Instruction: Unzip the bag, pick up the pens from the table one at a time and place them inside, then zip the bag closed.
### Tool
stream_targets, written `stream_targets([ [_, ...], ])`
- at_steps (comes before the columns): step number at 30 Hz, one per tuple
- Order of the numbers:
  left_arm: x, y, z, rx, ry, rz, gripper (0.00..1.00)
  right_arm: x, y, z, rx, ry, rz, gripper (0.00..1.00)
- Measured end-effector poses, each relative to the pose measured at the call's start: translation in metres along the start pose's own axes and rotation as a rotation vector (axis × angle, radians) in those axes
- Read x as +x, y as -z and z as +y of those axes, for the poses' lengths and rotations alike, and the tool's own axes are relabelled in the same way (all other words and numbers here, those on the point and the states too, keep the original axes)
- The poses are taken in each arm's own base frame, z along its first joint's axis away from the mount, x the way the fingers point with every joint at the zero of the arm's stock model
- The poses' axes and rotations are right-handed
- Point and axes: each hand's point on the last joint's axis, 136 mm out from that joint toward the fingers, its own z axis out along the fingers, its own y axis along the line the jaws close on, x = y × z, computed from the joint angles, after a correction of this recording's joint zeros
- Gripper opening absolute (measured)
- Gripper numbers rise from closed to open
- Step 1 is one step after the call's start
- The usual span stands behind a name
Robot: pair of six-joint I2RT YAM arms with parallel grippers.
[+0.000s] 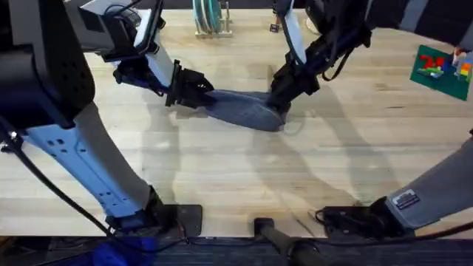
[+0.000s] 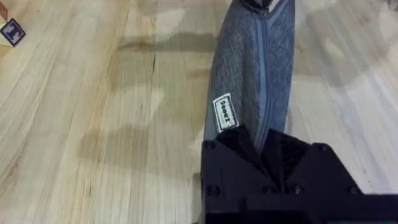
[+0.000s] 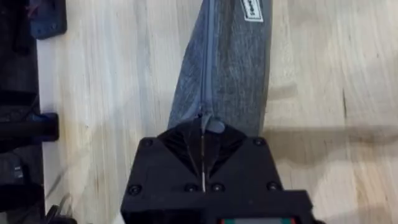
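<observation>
Lying zipped, grey-blue bag (image 1: pixel 244 109), white label

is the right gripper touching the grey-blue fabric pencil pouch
Touching. In the right wrist view the right gripper has its black fingers shut at the zipper end of the grey-blue fabric pencil pouch, with no gap.

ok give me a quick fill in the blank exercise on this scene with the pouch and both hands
1. The grey-blue pouch lies on the light ____ table.
2. The left hand and the right hand grip opposite ____ of the pouch.
3. The zipper runs along the pouch and looks fully ____.
4. The white label on the pouch sits nearer the ____ hand.

Missing words: wooden; ends; closed; left
</observation>
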Motion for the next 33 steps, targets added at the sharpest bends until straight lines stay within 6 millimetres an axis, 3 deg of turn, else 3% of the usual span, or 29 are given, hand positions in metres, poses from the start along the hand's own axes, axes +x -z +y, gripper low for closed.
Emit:
stream_targets([
  [15,0.000,0.000,0.002,-0.009,-0.012,-0.003,0.041,0.016,0.026,0.005,0.044,-0.053,0.043,0.033],
  [33,0.000,0.000,0.002,-0.009,-0.012,-0.004,0.041,0.036,0.030,0.010,0.038,-0.102,0.135,0.033],
])
